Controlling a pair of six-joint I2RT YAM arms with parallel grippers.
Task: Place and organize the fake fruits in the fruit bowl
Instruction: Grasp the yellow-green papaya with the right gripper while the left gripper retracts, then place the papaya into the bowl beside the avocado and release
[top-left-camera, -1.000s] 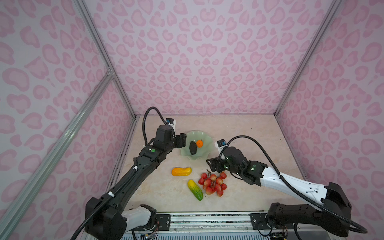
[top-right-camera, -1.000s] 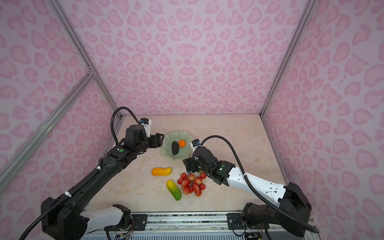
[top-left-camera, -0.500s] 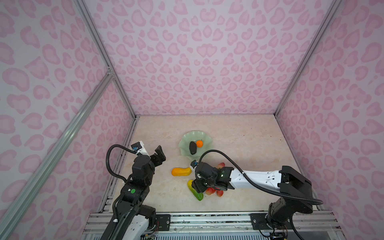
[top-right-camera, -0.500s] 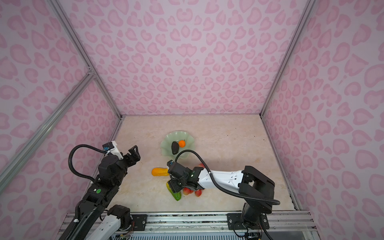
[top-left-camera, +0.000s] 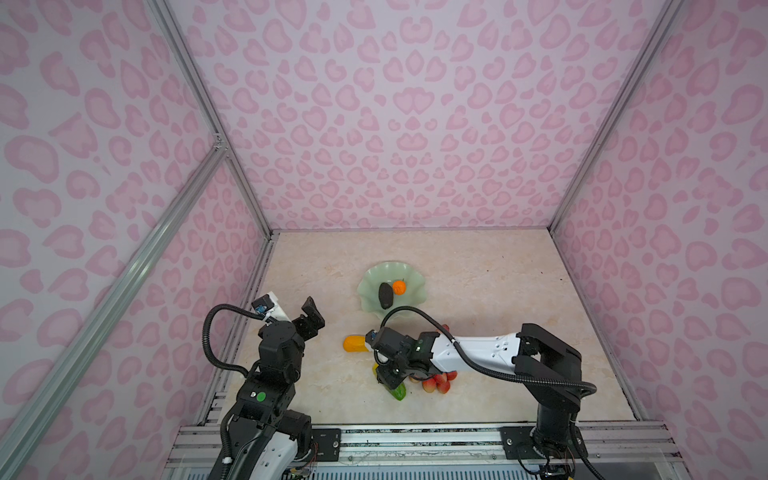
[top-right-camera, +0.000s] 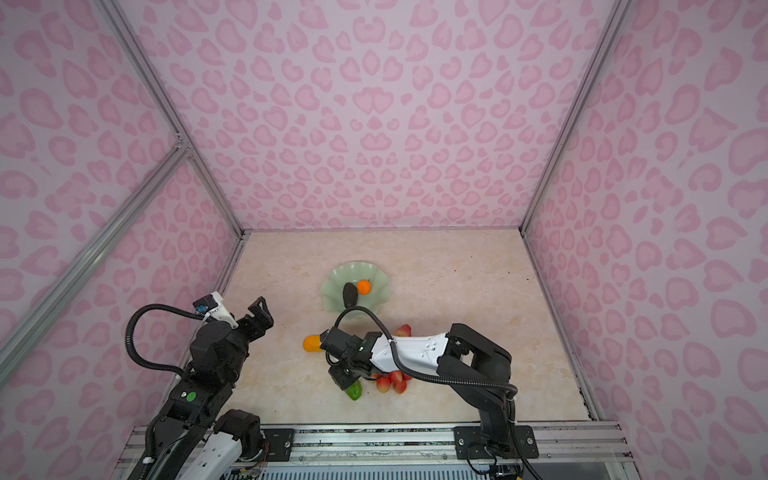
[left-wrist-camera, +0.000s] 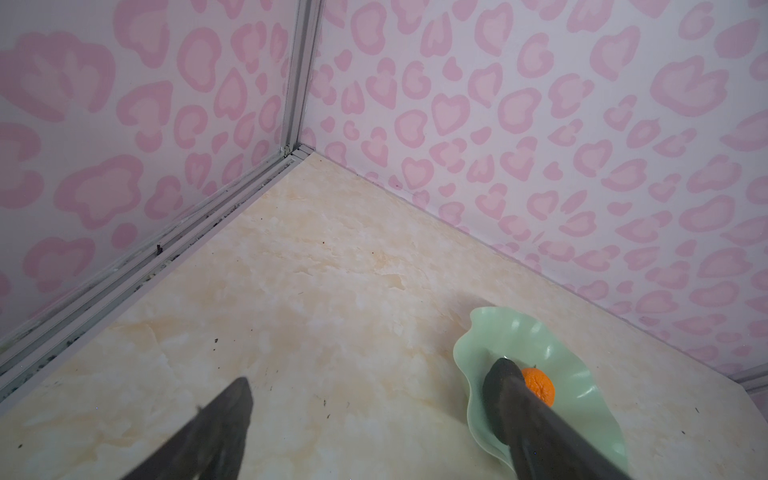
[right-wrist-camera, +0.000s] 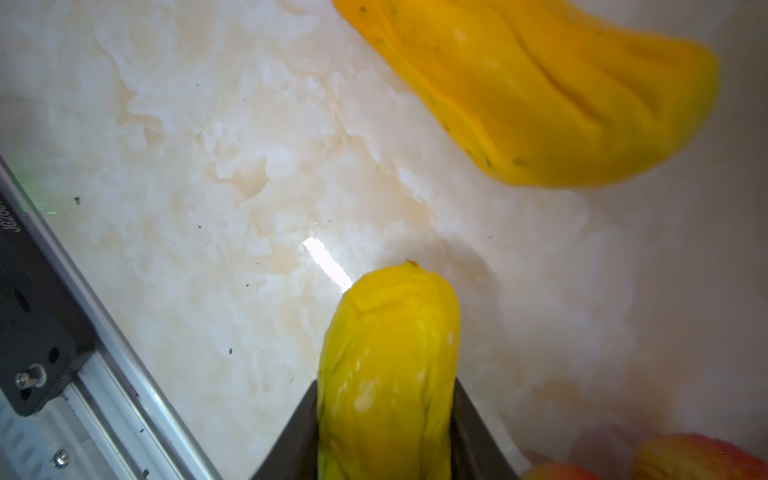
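A: Clamped tight on the yellow-green oblong (right-wrist-camera: 386, 374) just then, down by the middle of the bench's (top-left-camera: 478, 270) near edge! Swung the right gripper (top-left-camera: 385, 375) across from over the red berry bunch (top-left-camera: 436, 383) and snapped it round the fruit's waist.

B: Caught it in both top views, with the green end poking out below the jaws. Couldn't tell whether lifted yet or still lying on the bench.

A: And pulled the left gripper (top-left-camera: 314, 316) right away from the fruit bowl (top-left-camera: 411, 274), back to the bench's left edge. Spread wide, gripped nothing.

B: Left the orange ball (top-left-camera: 399, 286) and the dark rough oval (top-left-camera: 385, 296) side by side in the bowl, about mid-bench. Cleared the road for the right arm, probably.

A: Counted four outside: the gripped oblong, the orange-yellow oblong (top-left-camera: 354, 343) near it on the bowl side, the berry bunch, and the red strawberry (top-right-camera: 402, 331) peeking from behind the right arm.

B: Looked set for a lift and a short carry to the bowl. Called for a free spot beside the oval, too.
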